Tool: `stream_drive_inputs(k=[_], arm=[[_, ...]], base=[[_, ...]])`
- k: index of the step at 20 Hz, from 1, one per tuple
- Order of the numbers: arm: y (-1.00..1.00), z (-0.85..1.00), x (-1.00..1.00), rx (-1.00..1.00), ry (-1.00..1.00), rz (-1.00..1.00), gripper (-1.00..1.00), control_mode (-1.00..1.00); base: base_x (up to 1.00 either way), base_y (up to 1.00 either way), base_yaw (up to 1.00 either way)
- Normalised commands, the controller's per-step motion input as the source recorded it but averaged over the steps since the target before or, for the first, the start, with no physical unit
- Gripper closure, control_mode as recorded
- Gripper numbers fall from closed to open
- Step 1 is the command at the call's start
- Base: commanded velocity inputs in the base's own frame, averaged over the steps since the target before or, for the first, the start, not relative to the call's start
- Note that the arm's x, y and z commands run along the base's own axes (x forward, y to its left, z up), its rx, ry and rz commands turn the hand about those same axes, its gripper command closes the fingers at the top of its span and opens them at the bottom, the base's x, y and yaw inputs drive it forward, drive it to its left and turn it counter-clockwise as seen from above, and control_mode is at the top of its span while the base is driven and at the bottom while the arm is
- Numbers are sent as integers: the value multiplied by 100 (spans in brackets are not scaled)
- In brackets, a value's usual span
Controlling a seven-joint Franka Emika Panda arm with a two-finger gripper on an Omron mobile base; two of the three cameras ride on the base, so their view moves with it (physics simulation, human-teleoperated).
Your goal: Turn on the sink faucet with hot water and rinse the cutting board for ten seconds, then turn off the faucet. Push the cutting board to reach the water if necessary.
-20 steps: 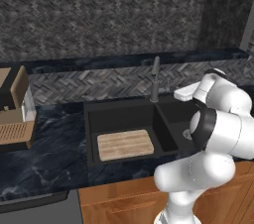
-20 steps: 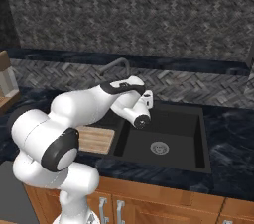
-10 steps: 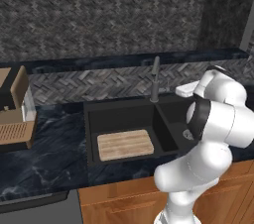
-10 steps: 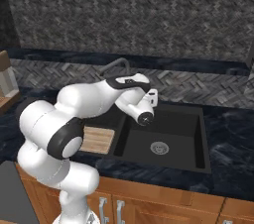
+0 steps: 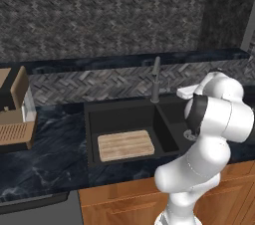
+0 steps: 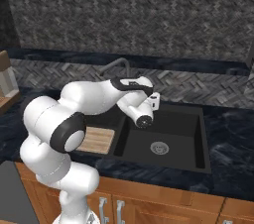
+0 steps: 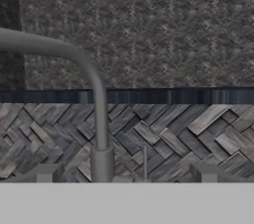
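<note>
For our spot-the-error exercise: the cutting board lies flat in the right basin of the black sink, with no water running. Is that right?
Not quite. The cutting board lies flat in the left basin of the sink, as the left base view shows. No water runs from the faucet.

- The arm [image 5: 209, 134] is glossy white, built of thick rounded segments that swell like bulbs at each bend.
- Dark grey to black rings mark the joints between the white shells, one wide band near the shoulder [image 6: 67, 134] and another near the elbow.
- A round grey cap with a darker centre closes the end of one joint [image 6: 144, 119].
- The gripper [image 6: 155, 100] is a small white block.
- No cables, screws or lettering can be made out on the shells.
</note>
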Motion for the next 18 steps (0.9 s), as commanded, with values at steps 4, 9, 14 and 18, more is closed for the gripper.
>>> stream_drive_inputs(k=[4,9,14,18], arm=[[0,-15,5,0,0,-8,-100,-100],[0,-11,14,0,0,-5,-100,-100],[0,-16,16,0,0,-3,-100,-100],[0,-18,13,0,0,-2,-100,-100]], base=[[0,0,0],[0,0,0],[0,0,0],[0,0,0]])
